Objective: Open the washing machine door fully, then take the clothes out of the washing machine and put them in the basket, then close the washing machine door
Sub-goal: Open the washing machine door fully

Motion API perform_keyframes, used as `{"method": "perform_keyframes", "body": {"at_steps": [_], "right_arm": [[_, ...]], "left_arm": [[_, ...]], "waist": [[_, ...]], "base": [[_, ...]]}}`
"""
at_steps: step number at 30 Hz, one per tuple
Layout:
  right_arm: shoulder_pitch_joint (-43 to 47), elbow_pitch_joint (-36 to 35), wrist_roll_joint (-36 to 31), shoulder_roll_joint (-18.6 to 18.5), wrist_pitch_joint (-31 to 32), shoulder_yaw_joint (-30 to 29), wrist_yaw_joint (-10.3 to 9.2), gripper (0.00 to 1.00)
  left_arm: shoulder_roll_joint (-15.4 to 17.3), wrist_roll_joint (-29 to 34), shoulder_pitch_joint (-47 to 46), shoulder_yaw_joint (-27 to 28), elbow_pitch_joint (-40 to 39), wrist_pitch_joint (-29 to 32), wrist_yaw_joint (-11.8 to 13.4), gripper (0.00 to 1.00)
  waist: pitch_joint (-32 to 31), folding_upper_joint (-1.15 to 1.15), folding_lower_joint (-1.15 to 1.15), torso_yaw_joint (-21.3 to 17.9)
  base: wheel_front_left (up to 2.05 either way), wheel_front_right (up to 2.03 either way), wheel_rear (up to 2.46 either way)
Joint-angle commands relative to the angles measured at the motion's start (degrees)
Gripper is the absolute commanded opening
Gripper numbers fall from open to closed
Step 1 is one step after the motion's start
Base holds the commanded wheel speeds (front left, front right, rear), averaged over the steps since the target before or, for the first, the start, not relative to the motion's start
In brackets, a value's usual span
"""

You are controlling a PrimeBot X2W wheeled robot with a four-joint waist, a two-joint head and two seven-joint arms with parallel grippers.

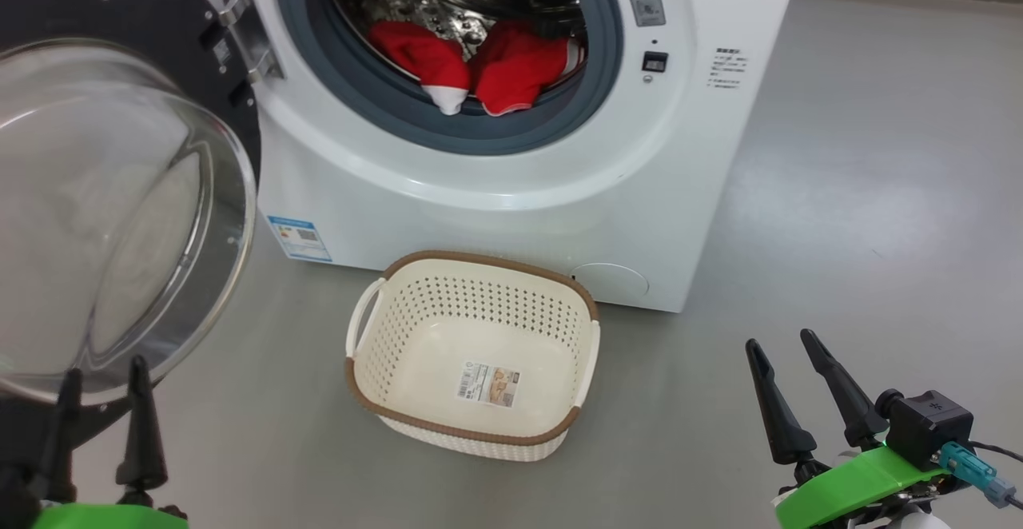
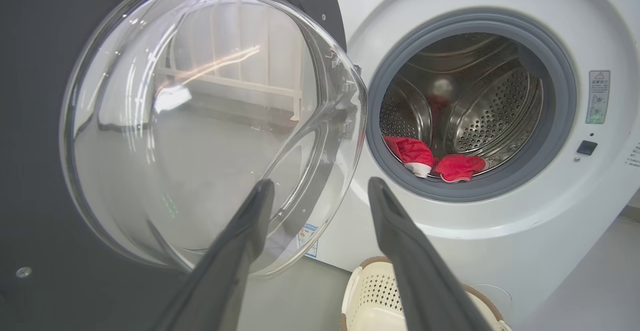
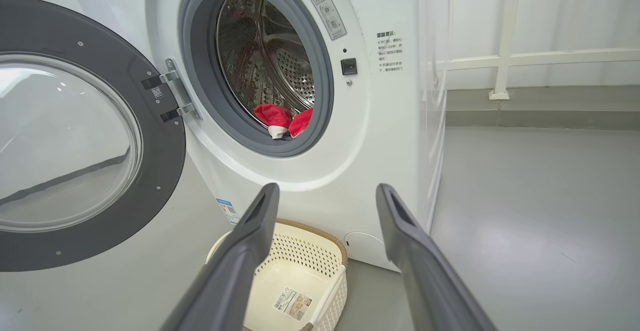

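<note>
The left gripper (image 1: 105, 367) and the right gripper (image 1: 779, 340) have jaws wide apart, holding nothing. The clothes (image 1: 519, 65) lie inside the washing machine (image 1: 495, 217), at its near rim. The washing machine door (image 1: 120, 193) stands open, left.

You are looking at the washing machine door (image 1: 112, 217) hanging wide open on the left side of the washing machine (image 1: 495, 217). Its clear glass bowl is bulging out toward you, inside a wide black rim. The big white machine is showing its round mouth, with a grey rubber ring and a shiny drum full of holes. The red clothes (image 1: 519, 65) with white ends are lying at the front of the drum, touching the ring. The cream basket (image 1: 479, 305) is sitting upright on the floor, just in front of the machine, below the mouth.
</note>
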Motion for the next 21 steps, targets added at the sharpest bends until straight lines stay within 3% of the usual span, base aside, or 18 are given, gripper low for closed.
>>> {"method": "perform_keyframes", "body": {"at_steps": [1, 21], "right_arm": [[-0.1, -1.7, 0.2, -0.3, -0.5, 0.7, 0.37, 1.0], [0.1, -2.6, -0.1, 0.3, -0.5, -2.8, 0.37, 1.0]], "left_arm": [[1.8, -0.5, 0.2, 0.8, -2.4, -0.3, 0.1, 1.0], [2.4, -2.7, 3.3, -8.8, -6.6, -0.3, 0.1, 1.0]], "waist": [[-0.3, 0.0, 0.0, -1.4], [0.7, 0.0, 0.0, -13.2]], "base": [[0.0, 0.0, 0.0], [0.0, 0.0, 0.0]]}}
